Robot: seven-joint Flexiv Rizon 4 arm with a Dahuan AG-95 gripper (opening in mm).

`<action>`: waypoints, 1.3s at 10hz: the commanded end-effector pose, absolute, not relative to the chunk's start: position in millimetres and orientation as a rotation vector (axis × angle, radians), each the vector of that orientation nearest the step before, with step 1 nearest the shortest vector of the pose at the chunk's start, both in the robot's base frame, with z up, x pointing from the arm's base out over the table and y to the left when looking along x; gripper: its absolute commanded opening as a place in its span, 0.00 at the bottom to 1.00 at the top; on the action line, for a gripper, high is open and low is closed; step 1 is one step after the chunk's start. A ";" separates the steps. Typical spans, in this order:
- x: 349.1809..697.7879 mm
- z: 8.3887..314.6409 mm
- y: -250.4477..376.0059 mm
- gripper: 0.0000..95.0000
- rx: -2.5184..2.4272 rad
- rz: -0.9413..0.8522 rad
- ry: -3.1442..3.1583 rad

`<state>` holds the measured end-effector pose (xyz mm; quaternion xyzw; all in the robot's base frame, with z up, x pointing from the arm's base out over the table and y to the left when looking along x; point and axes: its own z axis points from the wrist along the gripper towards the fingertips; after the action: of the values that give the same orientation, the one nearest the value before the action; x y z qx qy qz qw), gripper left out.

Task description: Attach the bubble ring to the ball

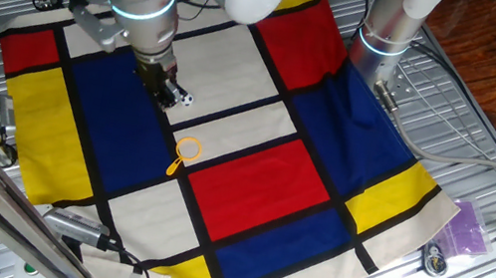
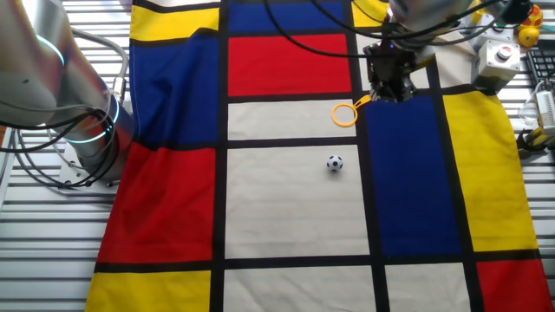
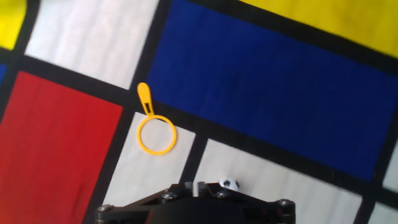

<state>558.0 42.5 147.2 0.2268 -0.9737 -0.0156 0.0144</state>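
Observation:
The bubble ring (image 1: 187, 149) is a thin orange-yellow loop with a short handle. It lies flat on a white square of the checked cloth, where the black stripes cross. It also shows in the other fixed view (image 2: 345, 113) and in the hand view (image 3: 156, 135). The ball (image 2: 335, 163) is tiny, white with dark marks, and sits apart from the ring on a white square. It shows in both fixed views (image 1: 188, 101) and at the hand view's lower edge (image 3: 228, 183). My gripper (image 1: 171, 94) hovers above the cloth beside the ball. Its fingers (image 3: 190, 185) are together and hold nothing.
The coloured cloth (image 1: 250, 185) covers the table. A second arm's base (image 1: 387, 31) stands at the cloth's edge (image 2: 87, 130). A purple bag (image 1: 465, 228) and a metal tool (image 1: 76, 229) lie off the cloth. A button box (image 2: 501, 56) sits near the gripper.

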 end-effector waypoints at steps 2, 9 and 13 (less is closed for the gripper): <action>561.6 144.1 48.2 0.00 0.755 -0.061 -3.005; 562.0 145.1 45.1 0.00 0.858 -0.065 -2.964; 562.0 145.1 45.1 0.00 0.842 -0.061 -2.979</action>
<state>560.6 44.5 145.6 0.2726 -0.9618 -0.0184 0.0193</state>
